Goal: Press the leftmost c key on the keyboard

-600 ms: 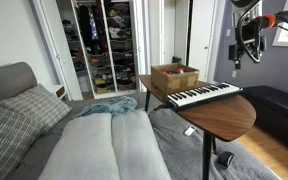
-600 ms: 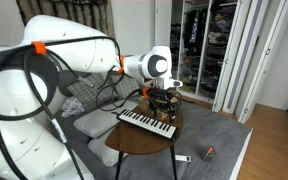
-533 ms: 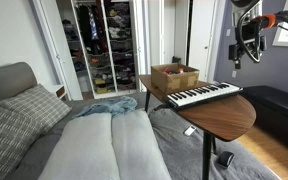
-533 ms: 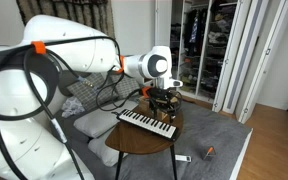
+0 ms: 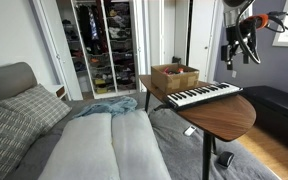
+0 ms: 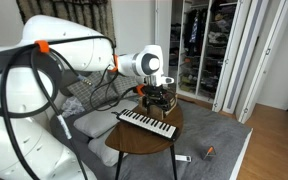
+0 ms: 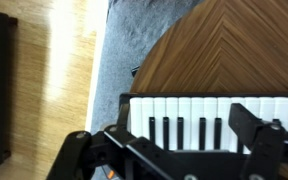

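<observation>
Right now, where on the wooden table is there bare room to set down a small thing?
The widest bare patch is the wooden table between the keyboard and the rim facing the camera in an exterior view. It is crowded behind, where the brown box stands close to the keyboard.

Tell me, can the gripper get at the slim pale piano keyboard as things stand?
Probably yes: the gripper hangs open above the piano keyboard; the wrist view shows its keys unobstructed below.
</observation>
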